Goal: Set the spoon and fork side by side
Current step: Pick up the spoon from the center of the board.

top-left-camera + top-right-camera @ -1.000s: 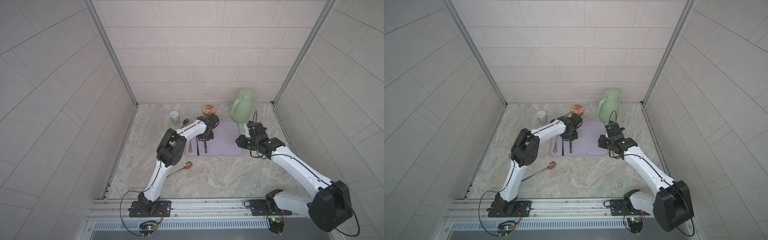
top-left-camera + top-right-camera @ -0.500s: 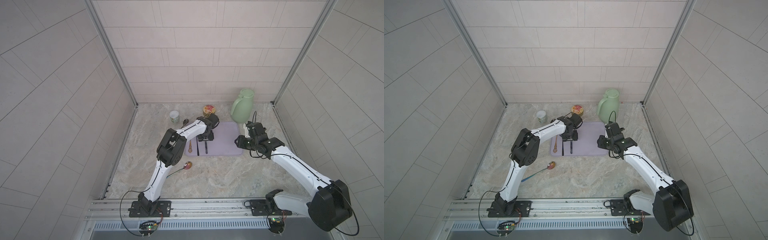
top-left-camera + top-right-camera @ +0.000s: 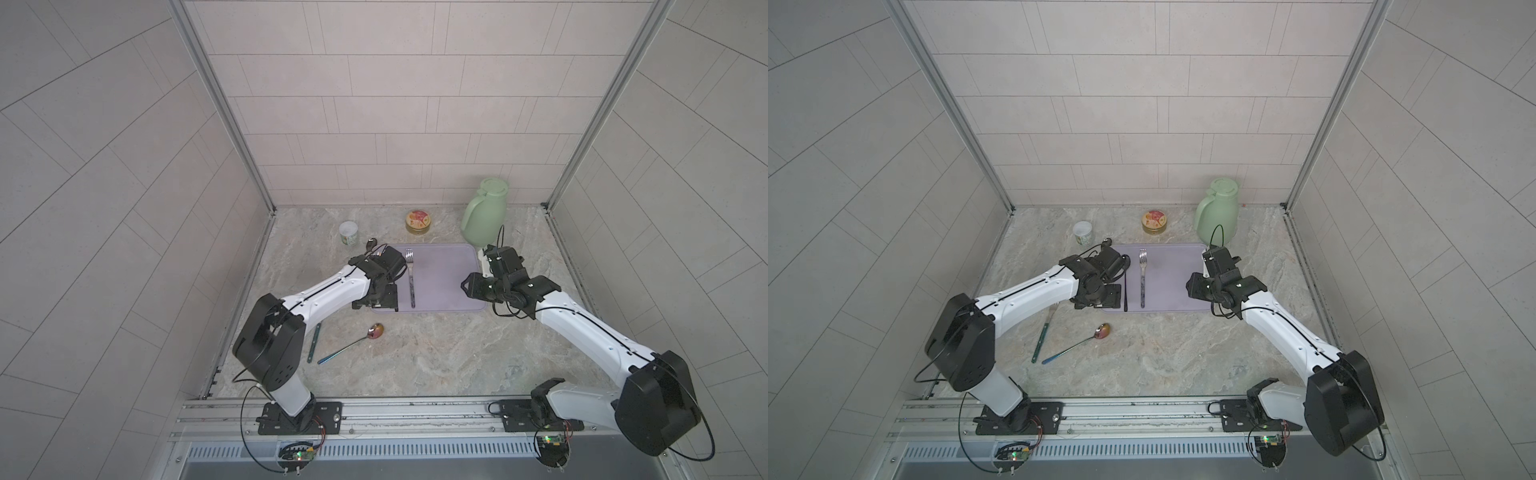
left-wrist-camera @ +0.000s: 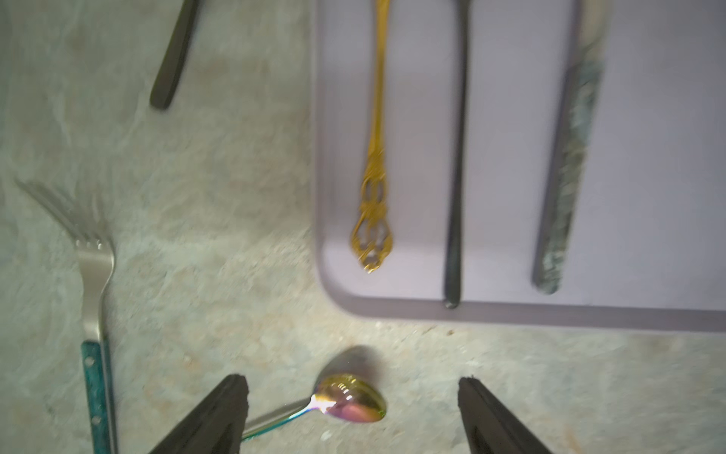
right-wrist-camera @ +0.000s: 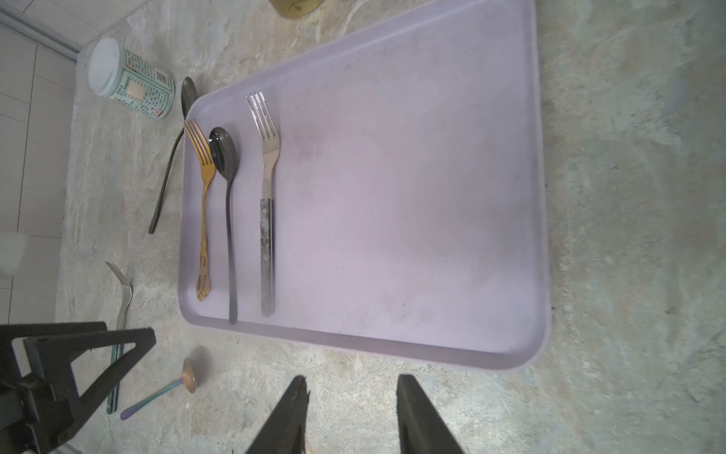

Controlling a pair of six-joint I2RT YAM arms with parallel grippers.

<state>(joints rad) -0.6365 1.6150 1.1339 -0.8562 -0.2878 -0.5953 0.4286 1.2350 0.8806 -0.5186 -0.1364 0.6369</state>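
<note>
since the earlier frames the left pincer (image 4: 352, 387) has gone from closed, low over the tray (image 5: 432, 196), to wide open, and has drawn back toward the tray's near edge. it holds nothing; the iridescent spoon (image 4: 351, 403) seen between its fingers lies apart from them on the bench (image 5: 628, 236). judged from this, the grey-handled fork has just been released, and the placing step looks complete or nearly so.

the black spoon lies flat on the tray between the gold fork (image 5: 204, 204) and the grey-handled fork (image 5: 267, 220), parallel to both, bowl and tines all pointing the same way. it sits just beside the gold fork, its bowl close against the tines; whether they touch cannot be told. its slim dark handle reaches the tray's near rim.

the right pincer (image 5: 352, 379) hangs part open over the bench just off the tray, with nothing between its fingers.
</note>
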